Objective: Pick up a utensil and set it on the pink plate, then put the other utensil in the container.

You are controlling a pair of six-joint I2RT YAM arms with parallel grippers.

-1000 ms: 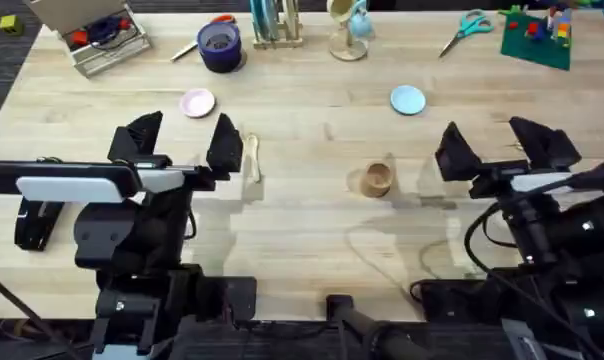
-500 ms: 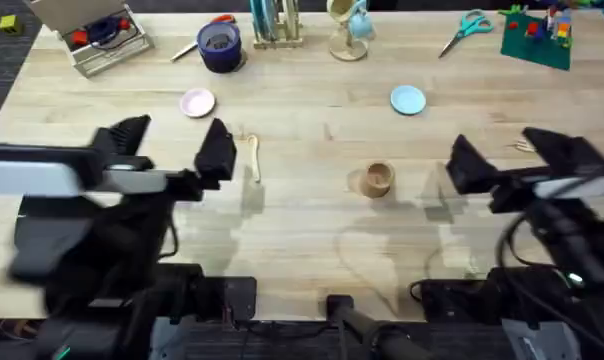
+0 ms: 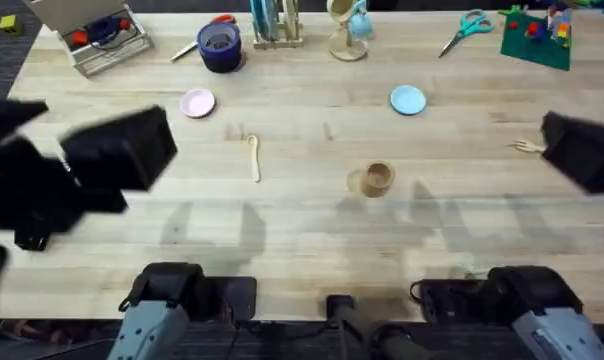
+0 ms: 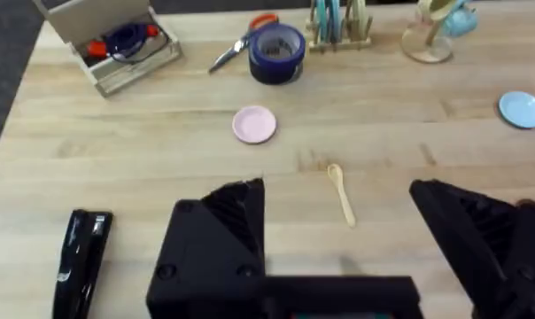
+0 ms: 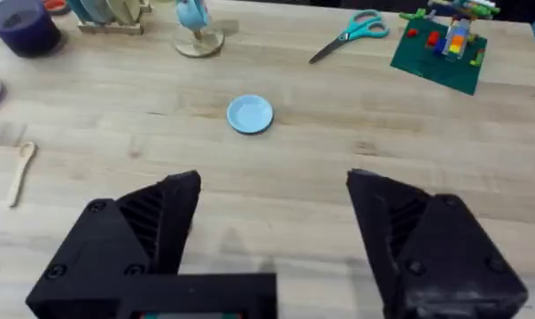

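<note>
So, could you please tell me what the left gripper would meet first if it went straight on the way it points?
Probably nothing close by: the open left gripper points far over the small pale wooden spoon, toward the table's back edge or past it; depth is hard to judge.

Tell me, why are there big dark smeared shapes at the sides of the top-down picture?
Overhead view: those are the two arms, blurred, the left arm and right arm; the table things like the spoon and wooden cup stay crisp. Wrist views: each gripper's black fingers look large and sharper, with soft shadows on the wood.
</note>
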